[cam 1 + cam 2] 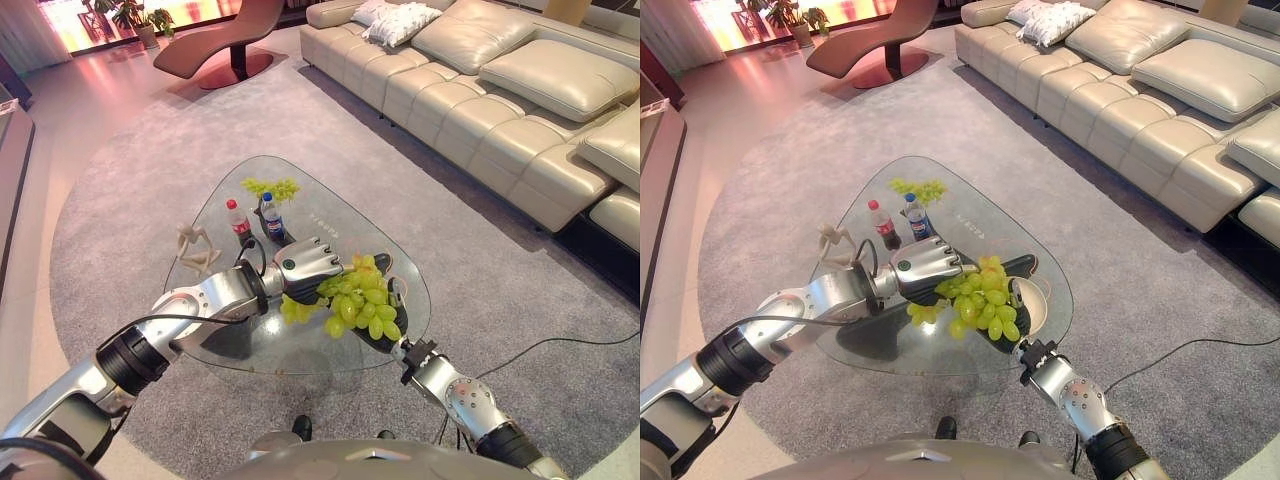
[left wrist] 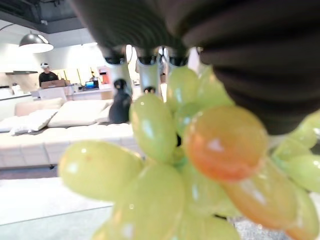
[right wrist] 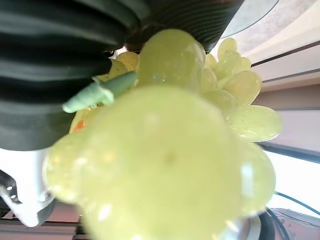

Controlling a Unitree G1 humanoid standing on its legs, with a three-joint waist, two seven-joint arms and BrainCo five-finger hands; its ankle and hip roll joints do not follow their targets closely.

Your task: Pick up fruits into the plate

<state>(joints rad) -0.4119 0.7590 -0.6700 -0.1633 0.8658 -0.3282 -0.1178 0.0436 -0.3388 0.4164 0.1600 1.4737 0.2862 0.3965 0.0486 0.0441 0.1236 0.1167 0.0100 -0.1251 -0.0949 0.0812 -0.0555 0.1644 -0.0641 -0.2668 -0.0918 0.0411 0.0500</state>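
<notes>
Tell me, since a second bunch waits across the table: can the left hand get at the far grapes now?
Probably not. The left hand holds up the near bunch, and two bottles stand between it and the far grapes.

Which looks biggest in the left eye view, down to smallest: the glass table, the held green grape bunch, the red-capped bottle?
1. Clear glass table
2. Green grape bunch at the left hand, partly enlarged by nearness
3. Red-capped bottle
</notes>
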